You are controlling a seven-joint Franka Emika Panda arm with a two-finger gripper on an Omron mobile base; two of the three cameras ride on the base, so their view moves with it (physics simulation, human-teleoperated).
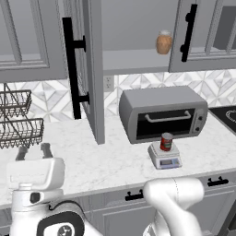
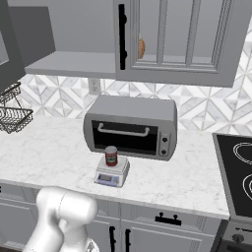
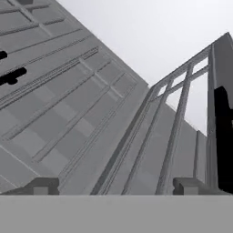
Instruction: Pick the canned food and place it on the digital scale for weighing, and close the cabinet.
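Can is standing upright on the scale, in front of the toaster oven; placing looks done. Cabinet left door is hanging wide open. My gripper, fingers apart and empty, is hovering near left. I am aiming to push the door's outer face, sweeping right, keeping clear of its handle.

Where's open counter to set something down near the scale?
Free: marble between the wire baskets and the open cabinet door; also between the digital scale and stovetop. Crowded: scale, carrying the canned food, sits close before the toaster oven.
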